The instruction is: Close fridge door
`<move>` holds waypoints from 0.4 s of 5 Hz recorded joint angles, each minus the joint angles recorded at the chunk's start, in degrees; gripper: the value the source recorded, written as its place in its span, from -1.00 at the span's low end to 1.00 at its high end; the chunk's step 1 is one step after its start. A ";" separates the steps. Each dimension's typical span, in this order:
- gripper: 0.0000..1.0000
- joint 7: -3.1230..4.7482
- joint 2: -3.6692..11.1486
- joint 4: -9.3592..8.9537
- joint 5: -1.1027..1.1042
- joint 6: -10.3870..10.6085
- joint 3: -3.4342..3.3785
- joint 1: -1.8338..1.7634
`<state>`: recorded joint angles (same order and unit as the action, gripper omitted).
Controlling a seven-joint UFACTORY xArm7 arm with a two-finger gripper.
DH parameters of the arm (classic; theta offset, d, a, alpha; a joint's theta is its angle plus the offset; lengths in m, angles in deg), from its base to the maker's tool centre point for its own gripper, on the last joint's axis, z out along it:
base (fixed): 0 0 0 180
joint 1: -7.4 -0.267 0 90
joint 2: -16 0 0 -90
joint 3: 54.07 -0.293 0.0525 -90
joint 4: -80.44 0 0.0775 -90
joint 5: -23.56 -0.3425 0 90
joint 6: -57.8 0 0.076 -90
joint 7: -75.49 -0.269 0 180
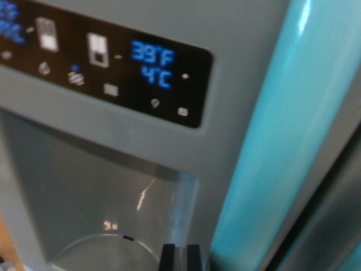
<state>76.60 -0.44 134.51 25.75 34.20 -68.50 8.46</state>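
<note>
The wrist view is filled by a fridge door (242, 34), grey-blue and very close. A black control panel (113, 62) with white icons and a blue "39°F 4°C" readout runs across the top. Below it lies the recessed dispenser bay (101, 192) with a curved clear rim. A glossy turquoise door handle (276, 141) runs diagonally up the wrist view's right. My gripper (181, 257) shows only as two black fingertips pressed together at the bottom edge, shut with nothing between them, right in front of the door beside the handle's lower end.
A dark grey band (333, 192), a door edge or seam, runs along the handle at the far right. A sliver of orange-brown surface (7, 248) shows at the bottom left corner.
</note>
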 joint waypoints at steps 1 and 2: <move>1.00 0.00 0.00 0.00 0.00 0.00 0.00 0.00; 1.00 0.00 0.72 0.48 0.00 0.00 0.21 0.00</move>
<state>76.60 0.28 135.00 25.75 34.20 -68.29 8.46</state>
